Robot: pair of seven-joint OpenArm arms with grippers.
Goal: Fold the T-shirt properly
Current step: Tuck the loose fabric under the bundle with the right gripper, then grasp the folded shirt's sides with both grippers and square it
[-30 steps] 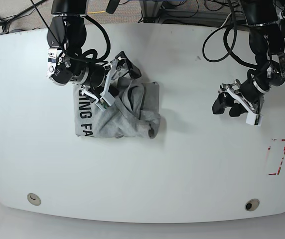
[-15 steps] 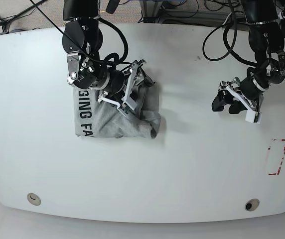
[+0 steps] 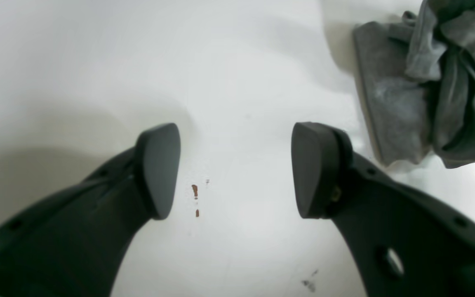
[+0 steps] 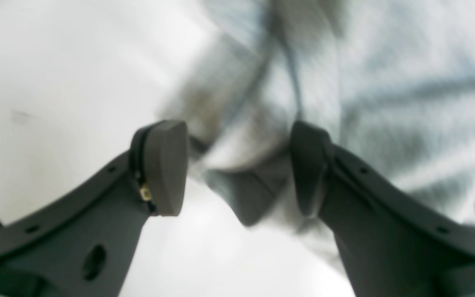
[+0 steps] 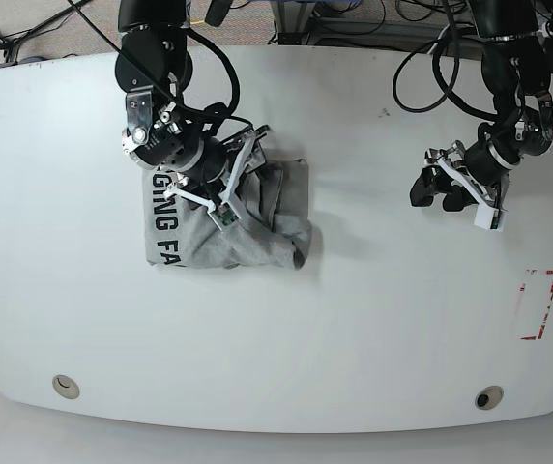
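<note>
Right end effector (image 5: 241, 184) has retreated leftward over the T-shirt (image 5: 257, 227)

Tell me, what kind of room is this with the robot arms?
Probably a robot lab or workshop. Two black arms reach over a big white table, one pincer open above a crumpled grey T-shirt, the other pincer open over bare table. Cables trail behind.

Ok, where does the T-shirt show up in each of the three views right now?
Base: T-shirt bunched left of centre on the table, under the right end effector.
Left wrist: top right corner, beyond the open left end effector.
Right wrist: blurred grey cloth fills the upper right.
Shared landmark: the white table.
</note>
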